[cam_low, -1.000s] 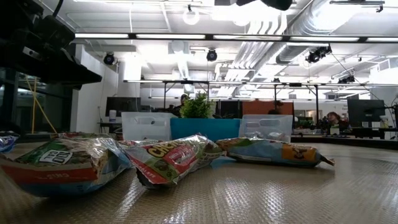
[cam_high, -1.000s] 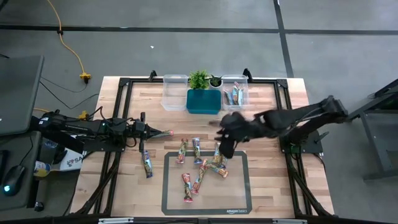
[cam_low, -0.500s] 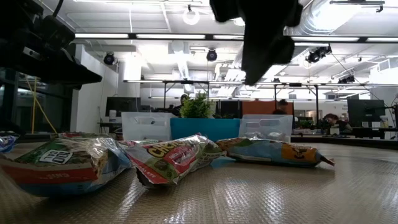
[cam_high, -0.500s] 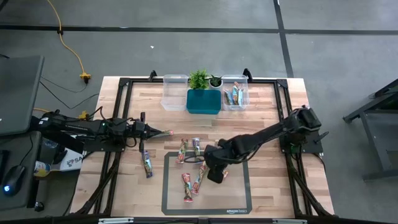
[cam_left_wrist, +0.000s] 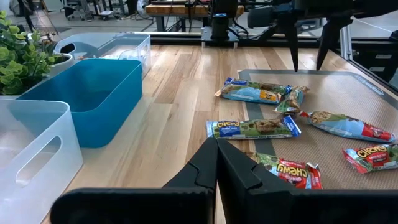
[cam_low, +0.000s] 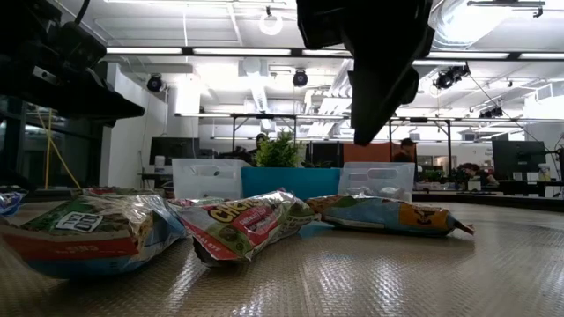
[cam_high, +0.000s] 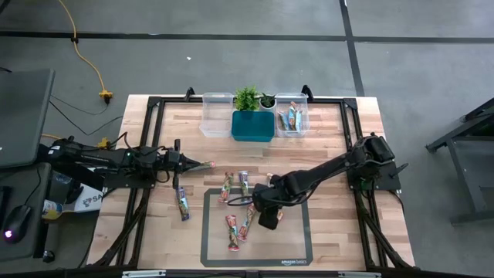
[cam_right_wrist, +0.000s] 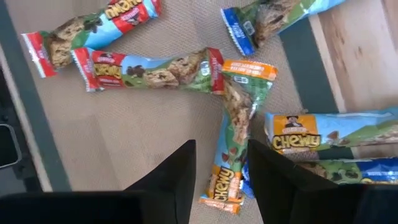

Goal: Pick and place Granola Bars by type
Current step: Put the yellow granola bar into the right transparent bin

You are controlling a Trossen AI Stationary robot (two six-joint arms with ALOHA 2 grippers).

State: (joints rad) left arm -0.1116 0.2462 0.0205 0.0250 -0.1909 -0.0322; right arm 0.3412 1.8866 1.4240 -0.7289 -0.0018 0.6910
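The right gripper (cam_right_wrist: 221, 180) hangs over the mat (cam_high: 297, 239) with its jaws partly apart and nothing between them. An orange-ended bar (cam_right_wrist: 231, 134) lies just below, lined up with the gap (untouched). More granola bars (cam_high: 239, 224) lie scattered around it. The left gripper (cam_high: 207, 165), jaws together, waits over the table's (cam_high: 332, 123) left side.

Granola Bars (cam_high: 247, 208) scattered flat; wrapped
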